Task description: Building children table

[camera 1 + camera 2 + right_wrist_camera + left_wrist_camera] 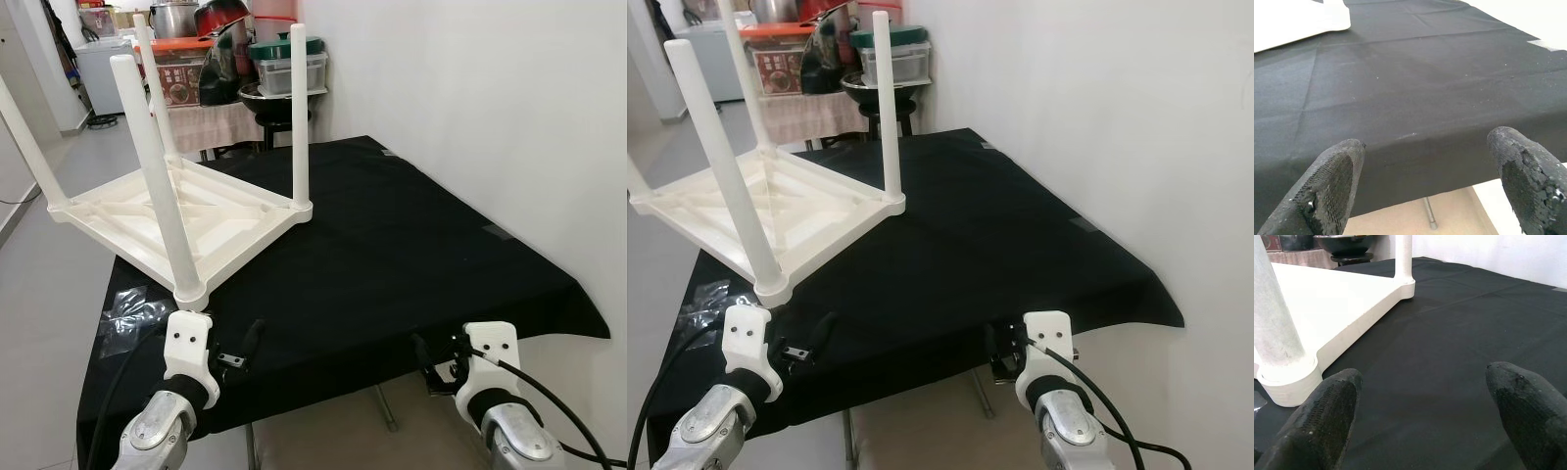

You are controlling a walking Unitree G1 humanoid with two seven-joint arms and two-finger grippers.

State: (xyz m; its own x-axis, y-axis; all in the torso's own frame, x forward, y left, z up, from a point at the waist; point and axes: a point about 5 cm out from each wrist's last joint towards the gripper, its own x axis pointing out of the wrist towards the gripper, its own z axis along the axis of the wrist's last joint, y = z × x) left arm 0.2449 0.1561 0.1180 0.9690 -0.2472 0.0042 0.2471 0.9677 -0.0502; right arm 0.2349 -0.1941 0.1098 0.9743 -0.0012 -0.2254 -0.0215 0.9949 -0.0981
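Observation:
A white plastic children's table (211, 215) lies upside down on the left part of a black-clothed table (411, 245), with several white legs pointing up. Its nearest leg (157, 186) stands in the corner socket (1288, 377) just ahead of my left gripper (240, 351), which hovers at the cloth's front edge. In the left wrist view that gripper (1422, 382) is open with only black cloth between its fingers. My right gripper (436, 364) hangs at the front edge further right, also open (1425, 142) over bare cloth.
A crumpled clear plastic bag (132, 308) lies at the cloth's left front corner. A white wall (490, 88) runs along the right side. Behind the table stand pots and lidded containers (279, 64) on a cluttered stand. Grey floor (49, 294) lies to the left.

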